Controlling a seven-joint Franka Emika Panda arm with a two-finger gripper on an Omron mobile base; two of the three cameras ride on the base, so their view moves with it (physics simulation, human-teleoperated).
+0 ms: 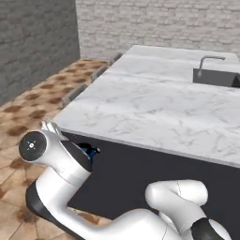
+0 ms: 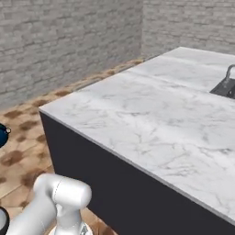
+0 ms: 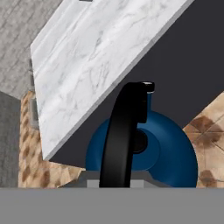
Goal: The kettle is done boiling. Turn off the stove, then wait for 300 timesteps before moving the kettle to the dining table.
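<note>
Hand view: pincer clamped on glossy round blue kettle's (image 3: 170, 153) arched black handle.

My own white arm hides most of the kettle (image 1: 89, 151) in the left base view; I see just a bit of blue. In the right base view the left edge cuts it. The sink (image 1: 218, 77) is cut off too
</note>
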